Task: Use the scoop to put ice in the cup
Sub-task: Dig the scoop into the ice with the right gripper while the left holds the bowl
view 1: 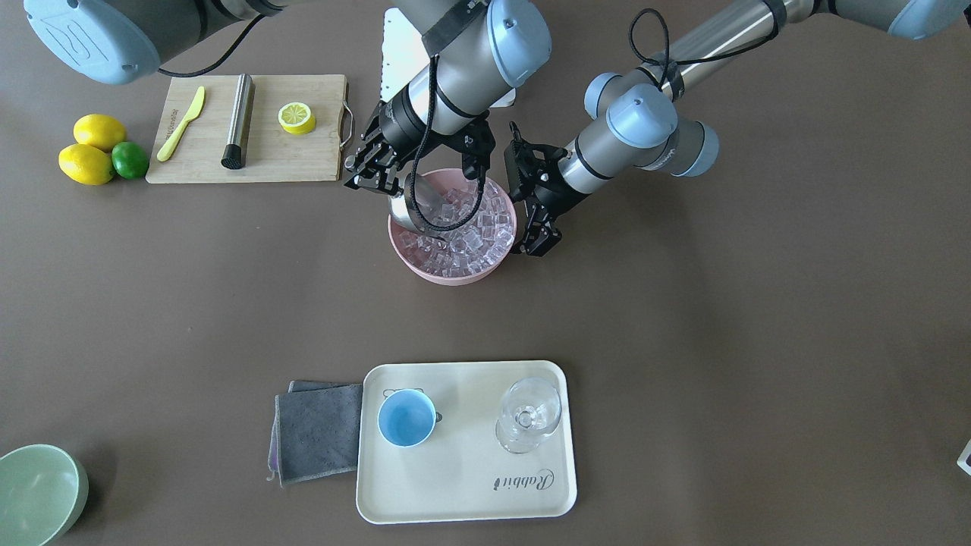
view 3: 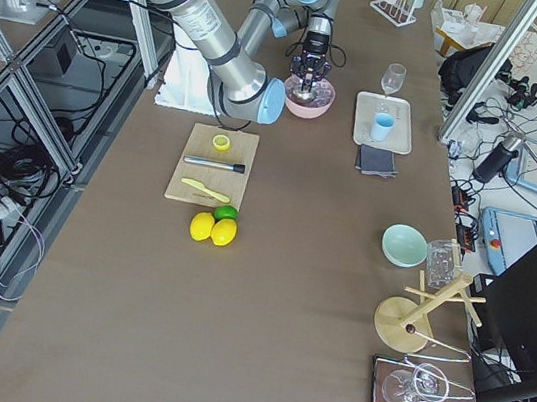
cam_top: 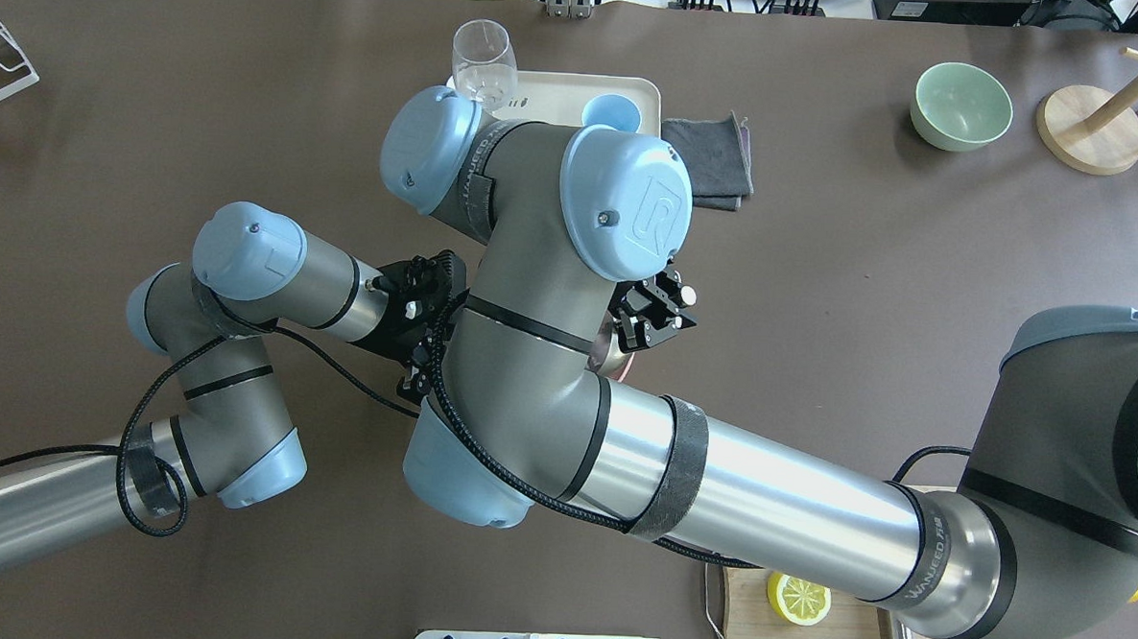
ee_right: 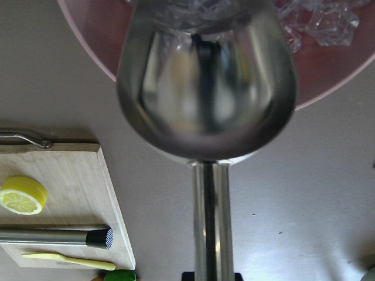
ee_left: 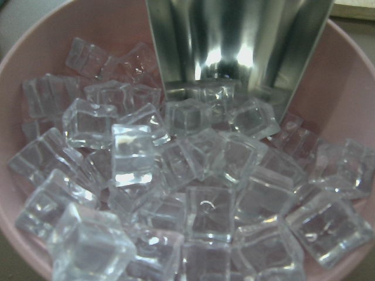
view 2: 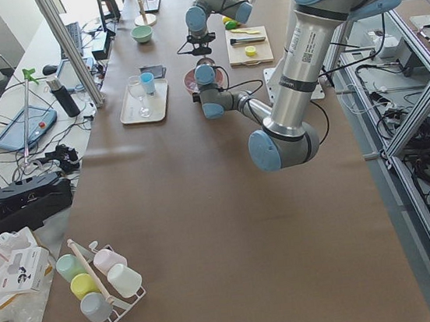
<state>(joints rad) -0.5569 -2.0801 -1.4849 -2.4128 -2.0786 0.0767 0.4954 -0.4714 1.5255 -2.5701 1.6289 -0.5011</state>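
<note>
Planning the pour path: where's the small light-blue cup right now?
Front-facing view: the small light-blue cup stands left on the cream tray, between the grey cloth and the clear stemmed glass.

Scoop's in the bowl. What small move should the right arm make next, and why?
Probably push the scoop a little deeper under the ice to load it. Its lip sits at the pile's edge with the trough looking bare, the right gripper holds its handle, and the cup is empty.
</note>
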